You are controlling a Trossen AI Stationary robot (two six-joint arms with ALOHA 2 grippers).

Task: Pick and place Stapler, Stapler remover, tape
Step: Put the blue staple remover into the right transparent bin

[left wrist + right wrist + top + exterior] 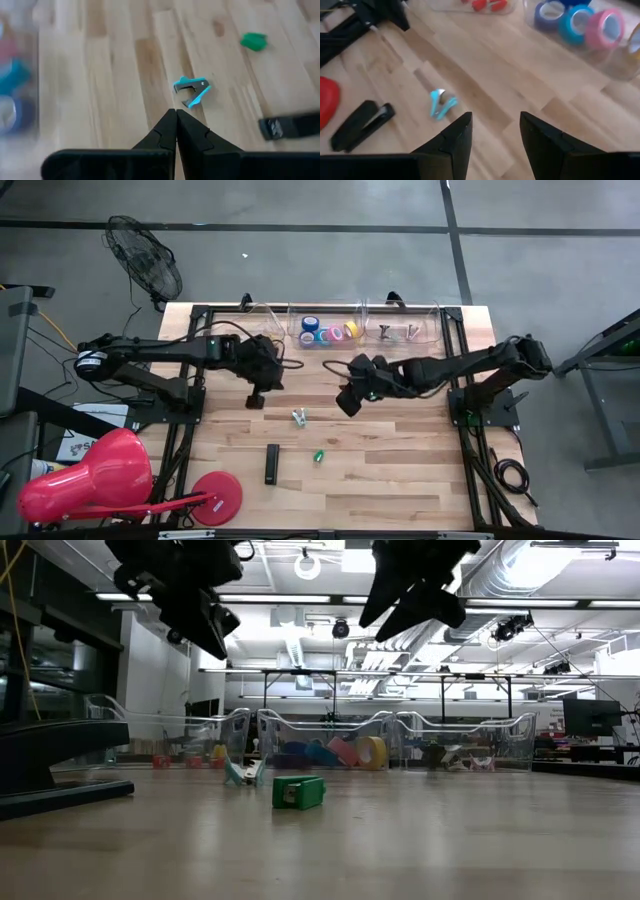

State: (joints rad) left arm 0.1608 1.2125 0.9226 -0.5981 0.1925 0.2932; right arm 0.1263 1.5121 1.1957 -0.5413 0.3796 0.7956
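Your left hand (255, 398) hangs above the desk (400, 470) with its fingers pressed together on nothing, nose pointed down at the stapler remover (299, 417), which lies loose on the wood at about four o'clock from it. I'd say the fingers need to part before you drop, or they will only nudge the thing aside.

Your right hand (345, 405) hovers at three o'clock from the left one, fingers apart and empty; in its wrist view the blue remover shows beyond the gap, so either arm could claim it.

The stapler (272, 464), black and long, lies flat at seven o'clock from the remover, well apart from it, with a small green piece (319, 456) to its three o'clock. What that green piece is, you can't tell from here.

The tape rolls (326, 331) already sit in the clear bins (270, 315) along the twelve o'clock edge, blue, pink and yellow side by side; the neighbouring compartment holds small metal items (398, 332). So the bins read as the drop point, and the remover looks like the next pick
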